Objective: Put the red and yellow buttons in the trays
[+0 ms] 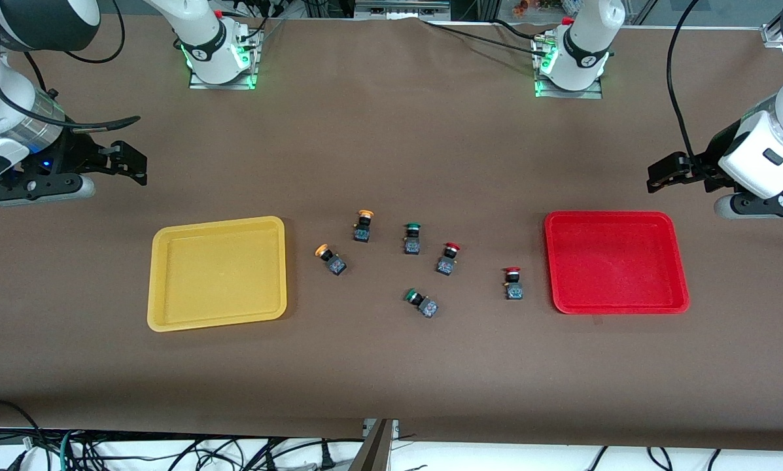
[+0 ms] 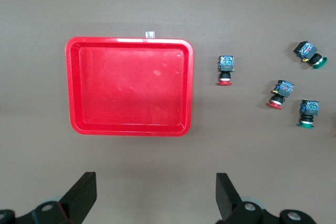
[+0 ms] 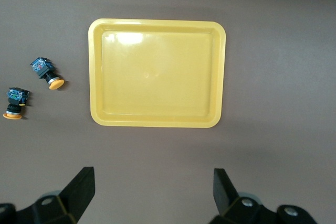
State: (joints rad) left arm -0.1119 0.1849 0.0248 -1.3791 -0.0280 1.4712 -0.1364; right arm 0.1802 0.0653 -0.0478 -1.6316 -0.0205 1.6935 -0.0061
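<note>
Nothing has yet been placed; both trays are seen bare. Two yellow buttons lie on the counter just beside the yellow tray; two red buttons lie nearer the red tray, with two green buttons among them, to be left alone. The right hand is held released over bare counter beside the yellow tray; the left hand is held likewise released beside the red tray; all four placements are judged outstanding.

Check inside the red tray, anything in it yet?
Nothing: the red tray shows only its bare floor, uncovered. Both red buttons sit on the table outside it.
</note>
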